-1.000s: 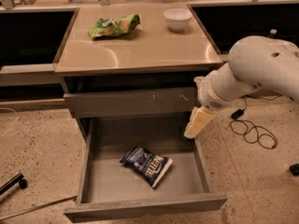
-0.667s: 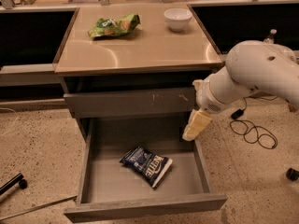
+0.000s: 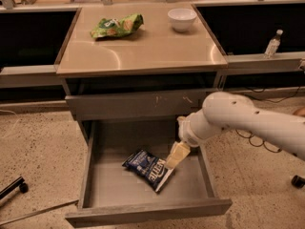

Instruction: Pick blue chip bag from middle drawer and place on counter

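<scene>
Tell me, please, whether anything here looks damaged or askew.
The upper drawer front bears white scratches. The blue bag lies diagonally in the middle drawer, with the gripper at its right edge. Nothing looks spilled.

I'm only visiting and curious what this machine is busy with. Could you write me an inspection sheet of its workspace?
Surface: counter is tan and glossy.
Job's things: blue chip bag lies in the open middle drawer, not yet on the counter.
Clutter: green chip bag and white bowl toward the counter's back; water bottle on the right ledge.
Grippers: pincer is down inside the drawer at the bag's right end; contact unclear.
Cables: dark loops on the floor right of the cabinet.
Surroundings: speckled floor; scratched drawer front closed above.
</scene>
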